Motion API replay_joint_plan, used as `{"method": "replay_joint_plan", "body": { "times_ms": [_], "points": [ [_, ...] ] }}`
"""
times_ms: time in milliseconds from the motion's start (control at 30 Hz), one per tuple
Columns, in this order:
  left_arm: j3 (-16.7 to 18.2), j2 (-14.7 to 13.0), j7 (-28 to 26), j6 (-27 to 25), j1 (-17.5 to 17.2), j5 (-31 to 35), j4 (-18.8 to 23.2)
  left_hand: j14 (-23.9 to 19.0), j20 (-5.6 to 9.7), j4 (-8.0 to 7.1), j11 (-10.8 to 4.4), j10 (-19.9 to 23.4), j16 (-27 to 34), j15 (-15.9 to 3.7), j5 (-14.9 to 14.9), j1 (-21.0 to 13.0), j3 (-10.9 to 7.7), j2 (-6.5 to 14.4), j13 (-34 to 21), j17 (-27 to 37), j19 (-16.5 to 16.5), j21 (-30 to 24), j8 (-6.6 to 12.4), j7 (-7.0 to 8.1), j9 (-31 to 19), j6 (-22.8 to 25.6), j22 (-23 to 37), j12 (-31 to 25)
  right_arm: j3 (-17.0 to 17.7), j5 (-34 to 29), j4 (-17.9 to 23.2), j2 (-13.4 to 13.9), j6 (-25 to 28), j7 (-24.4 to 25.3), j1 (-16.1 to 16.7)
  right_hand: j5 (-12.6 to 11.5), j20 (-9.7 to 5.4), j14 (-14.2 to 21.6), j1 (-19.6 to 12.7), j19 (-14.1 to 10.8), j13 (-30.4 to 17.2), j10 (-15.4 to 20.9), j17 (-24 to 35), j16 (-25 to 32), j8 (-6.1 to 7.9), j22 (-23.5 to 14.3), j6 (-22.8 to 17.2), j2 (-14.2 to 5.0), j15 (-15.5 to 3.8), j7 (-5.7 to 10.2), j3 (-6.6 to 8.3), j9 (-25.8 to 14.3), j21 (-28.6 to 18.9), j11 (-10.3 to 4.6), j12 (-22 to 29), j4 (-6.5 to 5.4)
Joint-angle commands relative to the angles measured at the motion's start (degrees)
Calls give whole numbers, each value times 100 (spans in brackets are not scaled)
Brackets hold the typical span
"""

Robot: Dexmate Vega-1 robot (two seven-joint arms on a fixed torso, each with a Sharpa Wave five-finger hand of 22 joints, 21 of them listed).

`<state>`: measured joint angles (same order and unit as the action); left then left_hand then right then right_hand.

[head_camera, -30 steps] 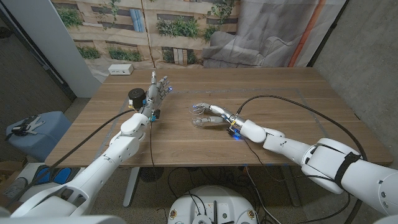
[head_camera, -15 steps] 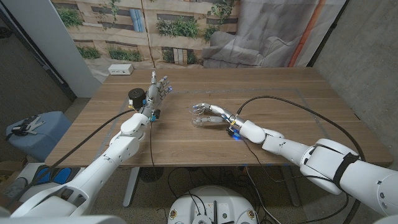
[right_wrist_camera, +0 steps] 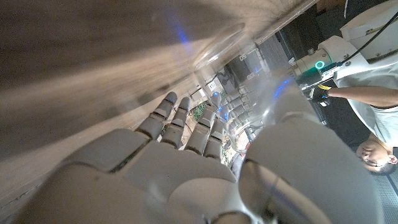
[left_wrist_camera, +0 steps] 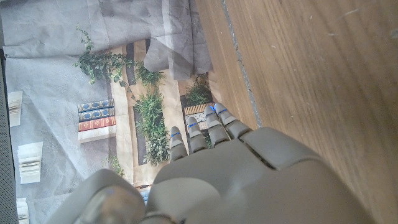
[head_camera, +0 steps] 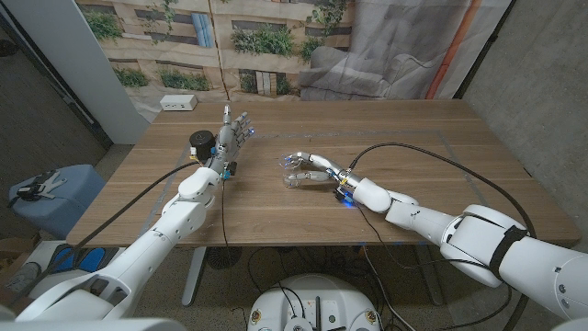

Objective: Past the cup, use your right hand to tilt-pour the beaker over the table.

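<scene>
- Right hand [head_camera: 310,169] sits over the middle of the wooden surface [head_camera: 413,129], its fingers curled round the clear glass beaker [head_camera: 297,180]. The thumb is on one side and the rest are on the other.
- In the right wrist view the transparent beaker [right_wrist_camera: 261,81] runs out past my fingertips. Its rim points up, its base close to the wood grain.
- Over the last second very little has moved. My forearm has crept slightly inward, and the hand with the beaker has edged only a touch along the surface.
- The beaker is still upright, mouth up and base at the wood. I judge that I am closing my grip on it, not tilting it.
- I cannot tell from these pictures whether anything is in the beaker. The glass is too clear and too small to read.
- The small black cylindrical cup [head_camera: 198,142] stands on the surface well apart from the beaker, over on my left side.
- My left hand [head_camera: 237,130] stands upright just beside the cup, fingers straight and slightly apart, holding nothing.
- Judging by how things lie, the pour has not begun. What comes next is to finish gripping the upright beaker without letting it slip in my grip.
</scene>
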<state>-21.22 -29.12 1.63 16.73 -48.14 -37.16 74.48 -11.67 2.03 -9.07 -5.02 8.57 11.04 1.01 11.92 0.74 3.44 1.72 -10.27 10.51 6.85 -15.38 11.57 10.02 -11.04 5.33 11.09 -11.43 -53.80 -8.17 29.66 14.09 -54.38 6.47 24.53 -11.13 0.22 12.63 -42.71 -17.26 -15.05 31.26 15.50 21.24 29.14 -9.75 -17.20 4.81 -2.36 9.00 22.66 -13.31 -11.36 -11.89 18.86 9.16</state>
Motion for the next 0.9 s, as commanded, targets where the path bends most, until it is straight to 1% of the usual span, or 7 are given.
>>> {"method": "replay_joint_plan", "body": {
  "times_ms": [33,100,300,500,633,767,900],
  "points": [
    [-1,-4,9,0,1,-3,-7,-36,65,-6,-15,60,-6,10,51,-17,26,82,-16,11,65,4,-4,23,-23,16,4,0,89,125,50,2,-30,50,63,21,-6,94,-89,-69,-35,115,19,68,69,-8,-118,-22,-560,9,-20,-6,-18,6,36,10],
    [-1,-5,9,0,1,-3,-6,-37,63,-6,-15,56,-5,12,51,-17,28,82,-16,11,66,5,-4,25,-23,18,5,2,100,123,39,-1,-48,71,63,26,-7,124,-102,-88,-41,181,24,90,103,-8,-177,-37,-600,24,-25,-5,-19,-5,46,7],
    [-1,-5,10,1,1,-3,-6,-36,64,-5,-16,63,-6,17,51,-17,36,84,-16,11,66,10,-4,20,-23,19,5,-1,167,174,80,21,-78,115,98,33,-2,157,-123,-102,-51,229,30,117,134,-9,-219,-55,-609,50,-32,-3,-16,-30,41,5],
    [-1,-4,9,0,1,-3,-7,-35,64,-5,-6,60,-7,16,52,-18,44,87,-16,11,66,16,0,19,-24,29,5,1,322,271,447,173,-7,62,236,39,1,193,-145,-133,-64,301,38,149,186,-11,-305,-76,-616,72,-44,-2,-19,-36,40,1],
    [-1,-4,9,0,2,-3,-7,-38,63,-5,-13,57,-6,13,53,-17,49,88,-16,11,66,19,5,17,-24,44,5,2,436,255,769,305,78,78,328,51,-66,268,-167,-154,-82,451,44,201,257,-10,-425,-105,-673,43,-61,0,-13,-29,61,-5],
    [-1,-4,10,0,2,-3,-8,-40,63,-5,-8,63,-5,26,53,-18,54,90,-16,11,68,21,6,16,-24,49,5,0,565,283,1059,420,193,39,406,57,-93,322,-176,-170,-91,511,48,234,282,-9,-460,-113,-677,70,-73,1,-12,-29,65,-6],
    [-1,-4,9,0,2,-3,-8,-34,62,-5,-12,56,-8,10,54,-18,59,92,-16,11,71,24,3,23,-24,43,5,3,672,326,1212,491,246,-39,431,62,-94,334,-183,-171,-99,564,51,250,308,-9,-500,-130,-675,62,-82,3,-6,-32,67,-11]
  ]
}}
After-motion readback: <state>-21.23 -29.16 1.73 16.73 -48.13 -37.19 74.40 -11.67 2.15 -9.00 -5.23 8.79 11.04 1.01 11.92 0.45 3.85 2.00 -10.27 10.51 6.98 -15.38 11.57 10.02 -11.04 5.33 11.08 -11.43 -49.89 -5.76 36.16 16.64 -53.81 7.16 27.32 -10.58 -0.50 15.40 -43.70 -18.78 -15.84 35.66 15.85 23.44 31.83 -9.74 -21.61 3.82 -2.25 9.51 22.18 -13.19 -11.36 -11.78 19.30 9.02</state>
